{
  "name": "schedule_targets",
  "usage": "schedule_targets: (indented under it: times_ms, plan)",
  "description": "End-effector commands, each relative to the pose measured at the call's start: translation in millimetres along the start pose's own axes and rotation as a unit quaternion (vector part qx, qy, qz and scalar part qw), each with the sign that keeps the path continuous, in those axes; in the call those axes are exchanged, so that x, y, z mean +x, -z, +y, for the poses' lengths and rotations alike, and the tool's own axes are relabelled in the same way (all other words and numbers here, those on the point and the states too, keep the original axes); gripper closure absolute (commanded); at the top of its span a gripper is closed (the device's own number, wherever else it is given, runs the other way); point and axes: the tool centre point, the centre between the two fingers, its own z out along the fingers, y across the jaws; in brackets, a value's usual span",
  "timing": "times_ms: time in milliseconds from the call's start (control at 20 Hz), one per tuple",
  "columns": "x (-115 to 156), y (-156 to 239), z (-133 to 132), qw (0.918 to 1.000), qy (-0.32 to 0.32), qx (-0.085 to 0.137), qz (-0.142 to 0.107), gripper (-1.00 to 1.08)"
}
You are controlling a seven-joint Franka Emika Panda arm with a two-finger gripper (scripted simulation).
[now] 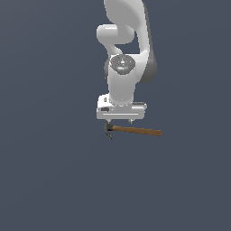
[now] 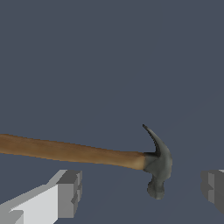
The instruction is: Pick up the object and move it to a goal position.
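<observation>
The white robot arm (image 1: 122, 54) hangs straight down over the plain dark grey surface (image 1: 49, 180). Its jaws (image 1: 119, 121) are spread wide and grip nothing; in the wrist view the two grey fingertips (image 2: 70, 192) stand well apart. The hammer (image 1: 133, 130) lies just below them. Its brown wooden handle (image 2: 65, 151) runs out past one fingertip, while its dark grey metal head (image 2: 158, 164) sits between the two fingertips, touching neither.
</observation>
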Motion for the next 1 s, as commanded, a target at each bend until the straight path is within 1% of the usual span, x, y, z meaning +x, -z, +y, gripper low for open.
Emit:
schedule_targets:
  times_ms: [0, 150, 350, 450, 700, 950]
  plan:
    - [0, 0, 0, 1.0, 0.0, 0.0, 0.0, -0.92]
    - [-1, -3, 3, 1.0, -0.002, 0.001, -0.005, -0.92]
    - [-6, -12, 12, 0.9998, -0.007, 0.006, -0.02, -0.92]
    - [-7, -14, 14, 0.9997, -0.009, 0.007, -0.023, -0.92]
    - [-7, -14, 13, 0.9997, -0.005, 0.006, -0.022, -0.92]
    - [-7, -17, 11, 0.9996, 0.016, 0.005, -0.021, -0.92]
